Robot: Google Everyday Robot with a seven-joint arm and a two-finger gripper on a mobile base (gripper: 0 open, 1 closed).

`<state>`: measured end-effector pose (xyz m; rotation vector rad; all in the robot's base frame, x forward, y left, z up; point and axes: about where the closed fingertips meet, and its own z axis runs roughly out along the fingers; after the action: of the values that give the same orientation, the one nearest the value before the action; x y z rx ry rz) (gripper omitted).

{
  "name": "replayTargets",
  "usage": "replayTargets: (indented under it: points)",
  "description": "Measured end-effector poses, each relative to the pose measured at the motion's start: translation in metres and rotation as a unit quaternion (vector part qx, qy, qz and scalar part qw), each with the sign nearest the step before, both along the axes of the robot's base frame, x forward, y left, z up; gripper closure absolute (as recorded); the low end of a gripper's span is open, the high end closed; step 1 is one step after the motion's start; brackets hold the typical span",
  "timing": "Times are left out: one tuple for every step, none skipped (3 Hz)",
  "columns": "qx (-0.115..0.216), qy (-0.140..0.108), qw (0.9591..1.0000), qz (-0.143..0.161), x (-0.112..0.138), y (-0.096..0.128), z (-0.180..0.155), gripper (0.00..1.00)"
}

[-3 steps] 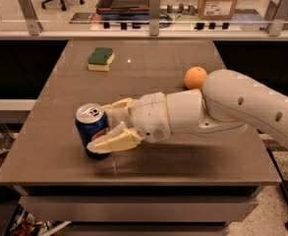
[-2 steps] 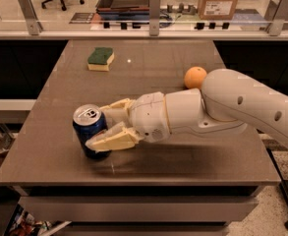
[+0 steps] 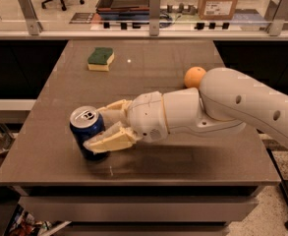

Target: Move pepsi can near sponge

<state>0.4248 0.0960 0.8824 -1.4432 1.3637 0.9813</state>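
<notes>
- Your gripper (image 3: 95, 130) is at the lower left of the frame. One pale finger lies across the far side of the can (image 3: 83, 126) and the other across its near side, closed against it, so you have it clamped.
- The can is near the front left edge of the table (image 3: 158, 63), silver top and pull tab up, leaning slightly. You cannot tell from here whether its base is touching the surface or just off it.
- The wrist and arm (image 3: 246, 100) run from the gripper to the right edge of the frame, low over the tabletop.
- Step in hand, as I judge it: the grasp is made and the carry comes next. The can is well apart from the sponge (image 3: 100, 58), so the task proper is not yet done.
- The sponge lies in the upper left of the frame, green side up, towards the far left part of the table. The next move calls for you to raise the can enough to clear the surface, take it away from the camera and a little to the right in the frame, and set it down upright just beside the sponge, not on it.
- The orange (image 3: 194, 76) sits right of centre, just behind the arm's elbow. It is off the line from can to sponge, but the arm may brush it as it swings towards the far side.
- The stretch of table between can and sponge shows nothing in the way.
- Watch the lean on the can: set down tilted, it could tip.
</notes>
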Motion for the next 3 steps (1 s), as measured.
replayTargets:
  points:
    - [0.0,0.0,1.0,0.0,0.0,0.0,0.0,1.0]
    - [-0.002,0.01,0.9998,-0.015,0.011,0.003,0.004,1.0]
    - [0.005,0.016,0.9984,-0.053,0.038,0.005,0.016,1.0]
